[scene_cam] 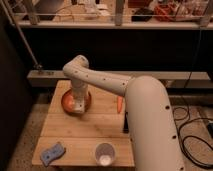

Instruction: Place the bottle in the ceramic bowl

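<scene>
The orange-brown ceramic bowl (68, 101) sits at the far left of the wooden table. My gripper (79, 105) hangs straight down over the bowl, its tip inside or just above the bowl's right half. The pale bottle does not show clearly; it is hidden by the gripper and the end of the arm. My big white arm (145, 115) reaches in from the lower right.
A translucent white cup (104, 153) stands at the table's (85, 132) front edge. A blue-grey thing (53, 153) lies at the front left. A small orange carrot-like thing (119, 104) lies right of the bowl. A dark wall and a rail run behind.
</scene>
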Robot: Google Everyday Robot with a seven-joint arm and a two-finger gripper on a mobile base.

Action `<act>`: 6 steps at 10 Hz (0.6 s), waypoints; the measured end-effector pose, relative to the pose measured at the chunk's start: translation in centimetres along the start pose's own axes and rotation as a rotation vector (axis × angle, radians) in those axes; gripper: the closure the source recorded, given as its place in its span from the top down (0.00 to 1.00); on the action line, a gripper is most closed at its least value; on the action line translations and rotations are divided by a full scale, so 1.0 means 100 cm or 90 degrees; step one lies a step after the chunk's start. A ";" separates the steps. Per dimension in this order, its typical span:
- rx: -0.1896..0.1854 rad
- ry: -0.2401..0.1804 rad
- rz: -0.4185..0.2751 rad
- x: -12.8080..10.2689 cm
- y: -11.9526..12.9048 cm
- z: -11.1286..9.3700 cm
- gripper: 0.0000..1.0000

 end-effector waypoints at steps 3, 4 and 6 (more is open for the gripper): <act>0.000 -0.001 -0.002 -0.001 0.000 0.001 0.38; 0.000 -0.001 -0.003 0.000 0.000 0.001 0.38; 0.000 -0.001 -0.005 0.000 0.000 0.001 0.38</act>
